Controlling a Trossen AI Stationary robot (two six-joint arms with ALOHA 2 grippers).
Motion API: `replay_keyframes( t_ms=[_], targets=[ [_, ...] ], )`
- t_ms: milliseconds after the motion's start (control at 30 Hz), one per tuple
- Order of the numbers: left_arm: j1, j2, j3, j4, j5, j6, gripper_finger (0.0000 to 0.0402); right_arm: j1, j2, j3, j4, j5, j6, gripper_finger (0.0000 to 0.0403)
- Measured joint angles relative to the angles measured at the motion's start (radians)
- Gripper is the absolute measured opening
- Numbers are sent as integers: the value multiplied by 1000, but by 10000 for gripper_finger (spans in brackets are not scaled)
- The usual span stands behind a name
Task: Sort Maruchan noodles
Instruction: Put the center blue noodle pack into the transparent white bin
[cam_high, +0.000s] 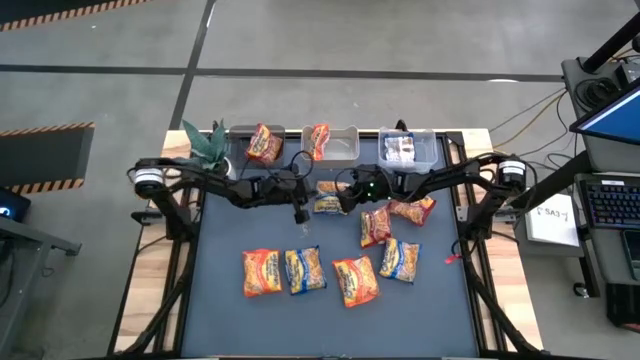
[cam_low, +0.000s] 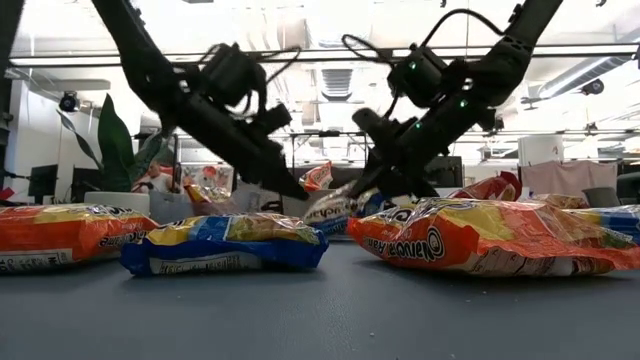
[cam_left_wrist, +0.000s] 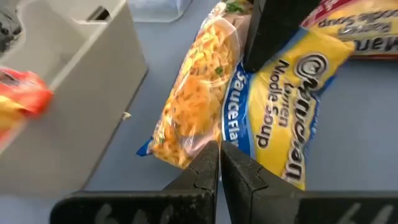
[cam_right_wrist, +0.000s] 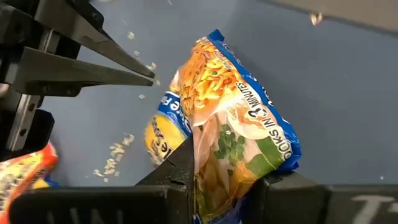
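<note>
Gripping a blue-and-yellow packet (cam_right_wrist: 242, 143) with my right gripper (cam_high: 340, 205), just above centre of the high view; the wrist view shows my two fingers (cam_right_wrist: 180, 168) pinching the packet's crinkled end, noodles and peas printed on it, one end lifted off the dark mat (cam_high: 220, 300). My left gripper (cam_high: 301, 214) sits just left of that packet, fingers pressed together with nothing between them, tips pointing at the same packet's edge. Small pale crumbs (cam_right_wrist: 121, 152) lie scattered on the mat beside the packet, seen in the right wrist view. Other noodles: lower centre of the high view holds a row on the mat, an orange packet (cam_high: 262, 272), a second blue-and-yellow packet (cam_high: 304, 269), another orange one (cam_high: 356, 281), and a third blue-and-yellow one (cam_high: 401, 259) to the right. Two dark red packets lie right of centre, one (cam_high: 375, 225) standing lengthwise, one (cam_high: 413, 210) just beside it toward the upper right. Along the top edge of the table stand three bins: the left bin (cam_high: 240, 150) has a dark red packet in it, the middle bin (cam_high: 345, 147) has an orange packet leaning at its left wall, the right bin (cam_high: 425, 152) holds something dark and white I cannot make out. A green plant (cam_high: 205, 145) stands at the upper left corner.
</note>
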Motion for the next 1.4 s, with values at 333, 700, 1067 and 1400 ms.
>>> replay_keyframes(
  t_ms=[333,700,1067,1400],
  targets=[
    [0,-303,-1,-149,-1,133,0,-7,-250,21,-169,9,-61,65],
    [2,-508,-1,-147,-3,240,0,-98,-377,454,-962,220,-201,65],
    [4,-520,-1,-147,-64,241,0,-407,-155,949,-1632,184,-358,65],
    [4,-519,-1,-161,-150,240,0,-675,66,1040,-1843,160,-545,65]
  ],
)
